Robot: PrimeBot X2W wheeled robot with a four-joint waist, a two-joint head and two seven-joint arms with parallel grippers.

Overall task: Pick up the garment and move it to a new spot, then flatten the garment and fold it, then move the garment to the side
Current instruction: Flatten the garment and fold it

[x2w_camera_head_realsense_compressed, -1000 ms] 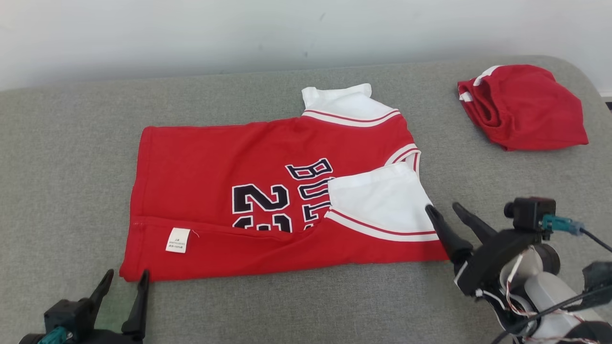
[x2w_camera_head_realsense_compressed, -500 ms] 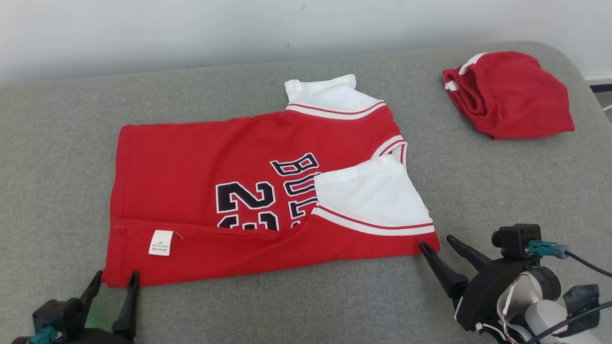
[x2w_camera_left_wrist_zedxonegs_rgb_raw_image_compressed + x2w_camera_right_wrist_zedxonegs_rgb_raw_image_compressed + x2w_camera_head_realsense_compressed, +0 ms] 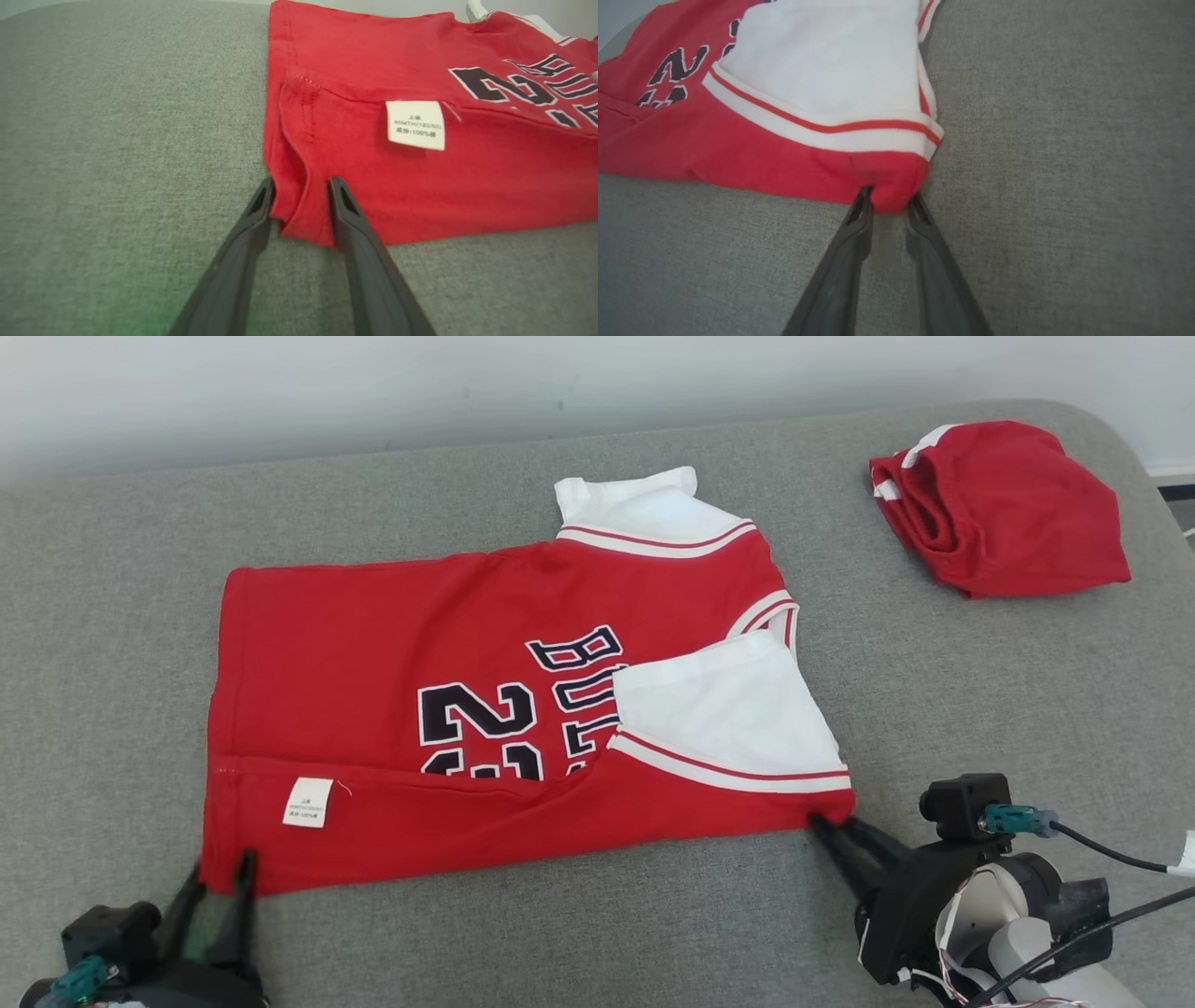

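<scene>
The garment (image 3: 392,644) is a red jersey with white sleeves and black lettering. It lies flat on the grey cushion (image 3: 112,616), with its near long edge folded over and a white label showing. My left gripper (image 3: 221,882) stands at the near left hem corner (image 3: 299,210). Its jaws are partly closed and still apart, straddling the cloth (image 3: 420,186). My right gripper (image 3: 831,823) is at the near right corner below the white sleeve (image 3: 822,70). Its fingertips (image 3: 864,196) straddle the bunched red corner (image 3: 892,182).
A second red garment (image 3: 1008,509) lies crumpled at the cushion's far right. A pale wall (image 3: 373,383) runs along the back edge. The cushion's rounded right end (image 3: 1134,467) drops off beside the crumpled piece.
Both grippers have come down onto the jersey's near corners and their jaws have narrowed, the right more than the left. The camera has shifted, so the whole picture has moved.
</scene>
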